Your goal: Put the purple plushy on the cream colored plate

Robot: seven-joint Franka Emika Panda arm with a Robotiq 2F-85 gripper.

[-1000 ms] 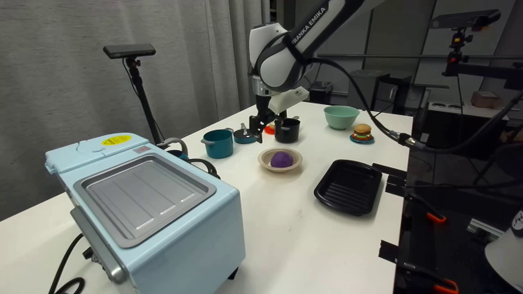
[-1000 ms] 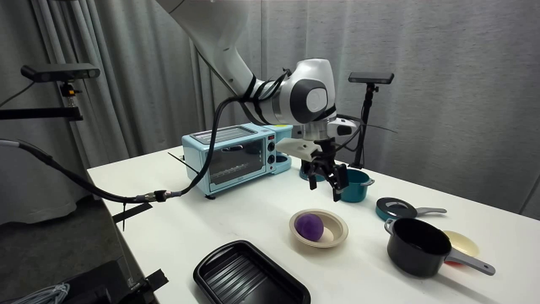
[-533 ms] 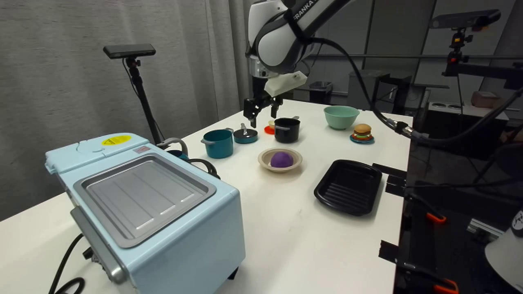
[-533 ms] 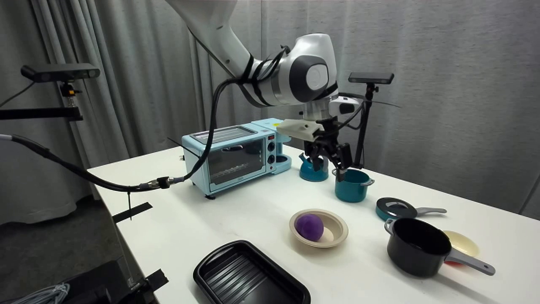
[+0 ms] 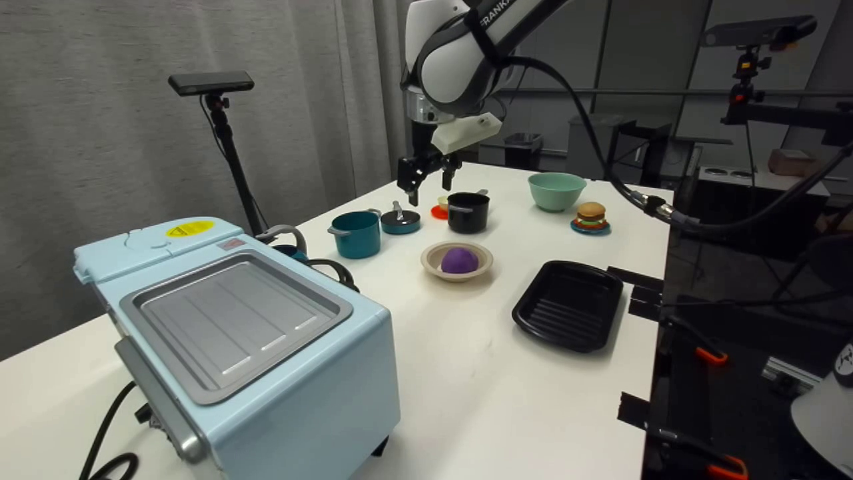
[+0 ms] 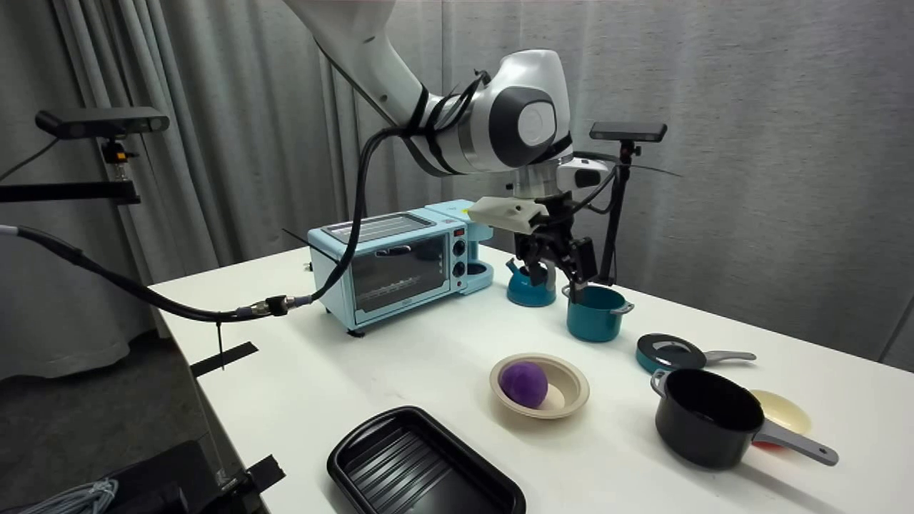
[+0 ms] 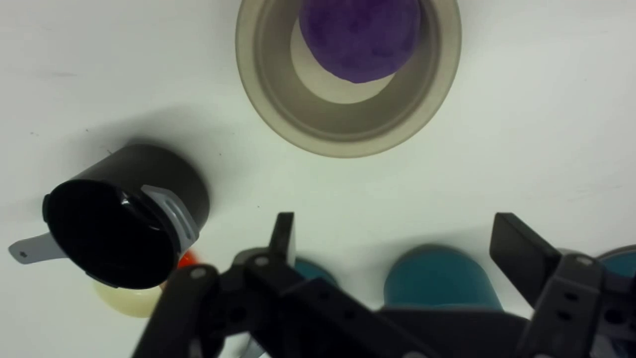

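The purple plushy (image 5: 459,261) rests inside the round cream colored plate (image 5: 432,256), which stands on the white table. In an exterior view the plushy (image 6: 525,385) sits toward one side of the plate (image 6: 571,405). In the wrist view the plushy (image 7: 360,40) and the plate (image 7: 348,145) show at the top, cut by the frame edge. My gripper (image 7: 394,216) is open, with wide-apart fingers and nothing between them. In both exterior views the gripper (image 5: 430,190) (image 6: 555,289) hangs well above the table, apart from the plate and plushy.
A black pot (image 6: 707,421), a teal pot (image 6: 594,318), a lidded teal pan (image 6: 671,353) and a kettle (image 6: 530,289) stand around the plate. A black ribbed tray (image 5: 570,307), a blue toaster oven (image 5: 266,333), a green bowl (image 5: 557,191) and a burger toy (image 5: 590,217) also stand there.
My open gripper has risen away from the table, mostly in the first half second and only slightly since. The plushy and plate have not moved.
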